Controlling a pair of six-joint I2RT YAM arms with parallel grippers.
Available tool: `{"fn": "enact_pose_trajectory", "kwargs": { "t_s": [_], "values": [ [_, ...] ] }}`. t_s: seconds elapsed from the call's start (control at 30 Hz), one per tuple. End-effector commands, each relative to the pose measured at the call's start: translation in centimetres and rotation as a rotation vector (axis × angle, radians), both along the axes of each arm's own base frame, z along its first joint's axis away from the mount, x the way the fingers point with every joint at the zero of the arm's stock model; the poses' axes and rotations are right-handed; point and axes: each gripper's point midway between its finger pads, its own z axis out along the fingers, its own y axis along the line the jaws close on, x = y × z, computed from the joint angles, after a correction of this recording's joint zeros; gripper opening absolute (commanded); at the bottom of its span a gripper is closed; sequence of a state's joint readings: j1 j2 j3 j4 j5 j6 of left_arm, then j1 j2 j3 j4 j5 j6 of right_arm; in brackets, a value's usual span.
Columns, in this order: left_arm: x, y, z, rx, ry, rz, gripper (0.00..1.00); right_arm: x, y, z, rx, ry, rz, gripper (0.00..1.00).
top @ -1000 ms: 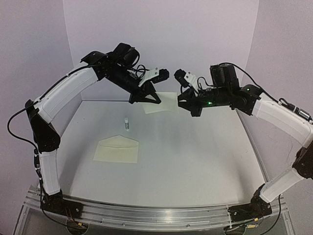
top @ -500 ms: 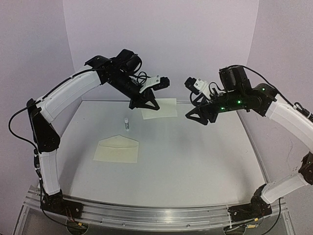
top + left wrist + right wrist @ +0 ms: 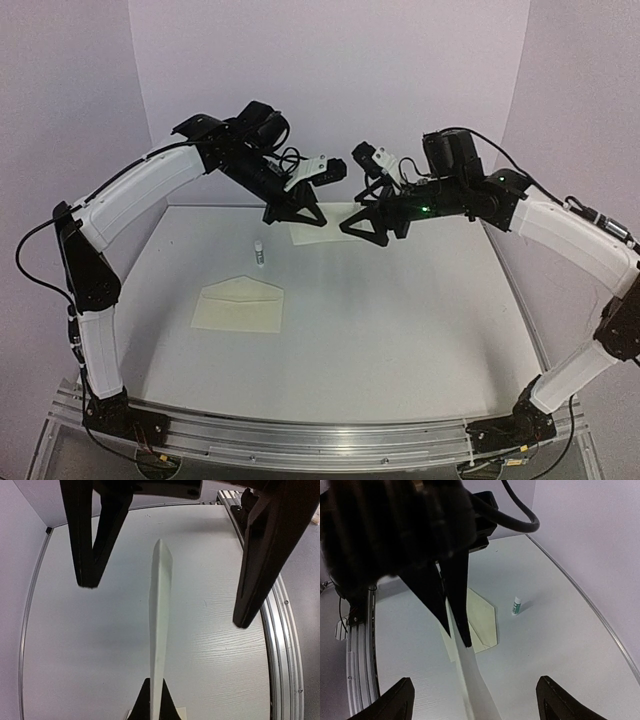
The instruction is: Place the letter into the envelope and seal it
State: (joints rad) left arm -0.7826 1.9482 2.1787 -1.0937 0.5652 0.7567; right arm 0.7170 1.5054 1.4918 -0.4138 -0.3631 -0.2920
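Observation:
The letter (image 3: 322, 232) is a pale sheet held above the table at the back, between the two grippers. My left gripper (image 3: 300, 214) is shut on one end of it. In the left wrist view the sheet (image 3: 160, 610) runs edge-on out of the closed jaws (image 3: 155, 684). My right gripper (image 3: 366, 228) is open wide, with its fingers on either side of the sheet's other end and not touching it (image 3: 477, 690). The cream envelope (image 3: 240, 305) lies flat at the left of the table, flap open. It also shows in the right wrist view (image 3: 484, 617).
A small white glue stick (image 3: 260, 253) with a green label stands upright between the envelope and the held letter; it also shows in the right wrist view (image 3: 516, 606). Purple walls close in the table at the back and sides. A metal rail (image 3: 300, 435) runs along the near edge.

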Motion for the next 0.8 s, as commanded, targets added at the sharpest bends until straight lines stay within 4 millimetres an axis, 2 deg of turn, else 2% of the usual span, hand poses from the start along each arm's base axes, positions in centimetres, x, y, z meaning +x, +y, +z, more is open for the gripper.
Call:
{"fn": "enact_pose_trajectory", "kwargs": {
  "t_s": [0.0,0.17,0.23,0.27,0.33,0.37,0.43,0.47,0.57,0.77],
  "values": [
    [-1.7,0.5,3.4,-0.078,-0.034,-0.037,0.00,-0.1,2.8,1.6,0.112,0.042,0.103,0.68],
    [-2.1,0.6,3.5,-0.084,-0.015,-0.045,0.00,0.1,3.2,1.7,0.134,0.058,0.106,0.02],
    [-2.0,0.7,3.6,-0.088,0.002,-0.028,0.01,0.3,3.1,1.8,0.146,0.070,0.085,0.00],
    [-1.7,0.8,3.9,-0.096,0.014,-0.008,0.07,0.4,2.9,1.9,0.151,0.075,0.069,0.00],
    [-0.5,1.6,5.1,-0.149,0.058,0.033,0.44,0.9,2.3,2.0,0.174,0.094,0.035,0.00],
    [0.6,2.5,6.0,-0.186,0.093,0.065,0.57,1.0,1.9,2.2,0.198,0.111,0.023,0.00],
    [2.0,4.3,7.8,-0.263,0.131,0.099,0.71,1.2,1.0,3.4,0.282,0.114,0.020,0.00],
    [2.0,4.9,8.7,-0.299,0.132,0.090,0.73,1.1,0.5,4.3,0.326,0.110,0.018,0.00],
    [1.0,5.9,9.7,-0.358,0.137,0.067,0.77,0.5,0.1,5.9,0.379,0.081,0.036,0.00],
    [0.8,5.5,10.1,-0.414,0.266,0.088,0.82,-1.3,0.2,7.7,0.440,0.059,0.130,0.00]
  ]
}}
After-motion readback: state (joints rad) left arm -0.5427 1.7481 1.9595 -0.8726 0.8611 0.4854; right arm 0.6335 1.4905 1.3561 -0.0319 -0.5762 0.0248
